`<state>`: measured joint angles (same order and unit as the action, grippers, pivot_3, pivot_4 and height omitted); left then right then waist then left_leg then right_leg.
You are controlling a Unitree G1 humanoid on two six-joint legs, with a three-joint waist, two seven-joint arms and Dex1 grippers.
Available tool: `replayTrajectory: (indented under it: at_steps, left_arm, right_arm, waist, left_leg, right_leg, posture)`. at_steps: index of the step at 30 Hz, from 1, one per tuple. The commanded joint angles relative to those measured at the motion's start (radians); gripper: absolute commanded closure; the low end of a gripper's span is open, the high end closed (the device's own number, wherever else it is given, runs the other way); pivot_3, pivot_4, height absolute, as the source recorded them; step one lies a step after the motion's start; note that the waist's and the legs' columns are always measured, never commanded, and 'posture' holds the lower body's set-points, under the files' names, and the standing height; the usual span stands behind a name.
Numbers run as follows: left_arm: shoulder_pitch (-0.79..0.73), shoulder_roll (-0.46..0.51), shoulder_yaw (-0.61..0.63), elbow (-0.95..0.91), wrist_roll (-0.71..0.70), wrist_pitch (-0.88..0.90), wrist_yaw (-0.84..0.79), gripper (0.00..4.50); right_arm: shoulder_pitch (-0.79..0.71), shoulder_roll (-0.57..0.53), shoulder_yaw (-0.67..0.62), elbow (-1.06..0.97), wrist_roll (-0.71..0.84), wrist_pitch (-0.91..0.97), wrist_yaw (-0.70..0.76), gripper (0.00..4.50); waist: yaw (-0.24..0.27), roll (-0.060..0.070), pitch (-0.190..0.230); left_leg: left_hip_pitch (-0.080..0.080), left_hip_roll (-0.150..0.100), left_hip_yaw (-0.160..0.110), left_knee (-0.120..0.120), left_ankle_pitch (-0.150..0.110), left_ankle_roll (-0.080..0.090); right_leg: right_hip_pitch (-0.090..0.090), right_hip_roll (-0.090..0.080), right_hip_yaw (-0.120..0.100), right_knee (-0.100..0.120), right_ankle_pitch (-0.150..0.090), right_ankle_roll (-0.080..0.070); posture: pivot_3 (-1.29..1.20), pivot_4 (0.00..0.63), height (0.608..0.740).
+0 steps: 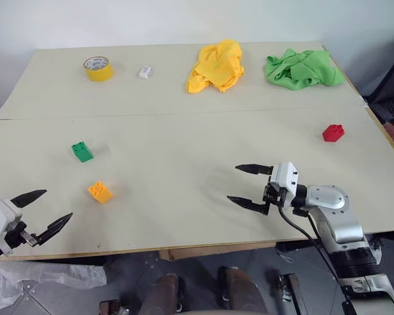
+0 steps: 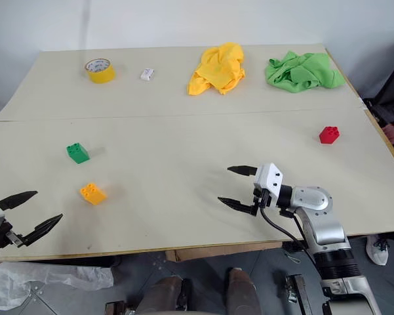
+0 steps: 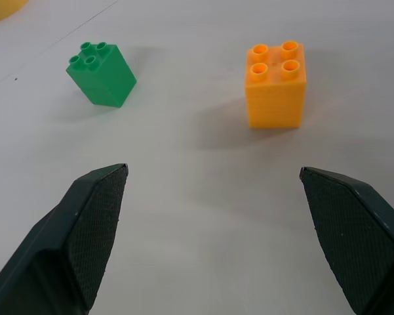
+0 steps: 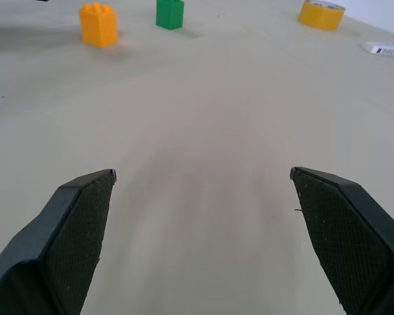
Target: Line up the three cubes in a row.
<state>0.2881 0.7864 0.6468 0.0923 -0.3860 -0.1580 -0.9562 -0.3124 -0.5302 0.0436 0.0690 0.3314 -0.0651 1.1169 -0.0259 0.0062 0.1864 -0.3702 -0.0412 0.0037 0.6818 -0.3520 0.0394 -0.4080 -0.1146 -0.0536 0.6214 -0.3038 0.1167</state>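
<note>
Both grippers are closest to the camera at the near table edge, both spread wide and empty. Right gripper [image 1: 252, 186] hovers over bare table [image 1: 183, 138], pointing toward the robot's left; left gripper [image 1: 42, 210] sits at the near-left corner, aimed at the two nearer cubes.

Cubes are not in a row yet. Orange cube [image 1: 100, 191] is near the left gripper, green cube [image 1: 82, 151] just beyond it, and red cube [image 1: 333, 132] is well apart on the right side, behind the right gripper.

Risks, my read:
- Red is the outlier and the right gripper faces away from it. The arm has to swing back round, and a sweep with the fingers low could knock it toward the right table edge.
- Each cube is far smaller than the finger spread. An off-centre close would likely spin or tip it instead of seating it.
- Orange and green sit close together, so a wide approach on one may bump the other.
- Yellow cloth [image 1: 216, 65], green cloth [image 1: 303, 68], tape roll [image 1: 98, 68] and white block [image 1: 145, 72] lie at the far edge, so low risk.

Hard to see: the left arm is cut off at the frame edge, leaving mostly fingers, and the red cube's studs are too small to count.
</note>
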Motion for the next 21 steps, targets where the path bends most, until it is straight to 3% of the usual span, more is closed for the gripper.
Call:
replayTrajectory:
  at_steps: [1,3,6,8,12,18,21]
  left_arm:
    - [-0.019,0.000,0.021,0.011,-0.004,-0.026,0.020,0.01]
    - [-0.019,-0.001,0.019,-0.023,-0.047,0.033,0.018,0.01]
    - [-0.053,0.017,0.001,-0.220,-0.257,0.295,0.050,0.01]
    - [-0.100,0.037,-0.041,-0.323,-0.318,0.407,0.082,0.01]
    - [-0.237,0.055,-0.204,-0.412,-0.256,0.471,0.113,0.01]
    - [-0.552,-0.063,-0.474,-0.361,-0.130,0.458,0.179,0.01]
    - [-0.666,-0.117,-0.561,-0.327,-0.093,0.508,0.202,0.01]
  right_arm:
    - [-0.024,0.014,-0.007,-0.008,0.008,-0.022,-0.007,0.00]
    - [-0.025,0.015,-0.012,-0.019,0.020,-0.009,-0.007,0.00]
    - [-0.014,-0.007,-0.050,-0.062,0.062,0.043,-0.014,0.00]
    - [-0.003,-0.024,-0.094,-0.094,0.094,0.081,-0.042,0.00]
    - [0.038,-0.048,-0.216,-0.134,0.126,0.136,-0.150,0.00]
    - [0.133,-0.049,-0.504,-0.061,0.101,0.067,-0.403,0.00]
    - [0.204,0.007,-0.636,-0.023,0.114,0.047,-0.549,0.00]
  waist:
    - [0.000,0.000,0.000]
    - [0.000,0.000,0.000]
    - [0.004,-0.001,0.000]
    - [0.013,-0.001,0.000]
    - [0.025,0.001,-0.001]
    - [0.035,0.001,-0.001]
    - [0.033,0.001,-0.001]
  left_leg:
    - [0.000,0.000,0.000,0.000,0.000,0.000]
    - [0.000,0.000,0.000,0.000,0.000,0.000]
    - [0.000,0.000,0.000,0.000,0.000,0.000]
    - [-0.001,0.000,-0.002,0.001,0.000,0.000]
    - [0.000,-0.001,-0.003,0.002,0.000,0.000]
    - [0.000,-0.002,-0.002,0.002,0.000,0.000]
    - [0.001,-0.004,0.001,0.002,0.001,0.001]
  right_leg:
    - [0.000,0.000,0.000,0.000,0.000,0.000]
    - [0.000,0.000,0.000,0.000,0.000,0.000]
    - [0.000,0.000,0.000,0.001,0.000,0.000]
    - [0.000,-0.001,0.000,0.001,0.000,0.000]
    - [0.002,-0.001,0.000,0.000,0.000,0.000]
    - [0.002,0.001,-0.001,0.002,0.000,0.001]
    - [0.001,0.002,-0.003,0.004,0.001,0.001]
  posture:
    - [0.00,0.150,0.740]
    - [0.00,0.150,0.740]
    - [0.00,0.150,0.740]
    - [0.00,0.150,0.740]
    - [0.00,0.150,0.740]
    - [0.00,0.150,0.740]
    - [0.00,0.150,0.740]
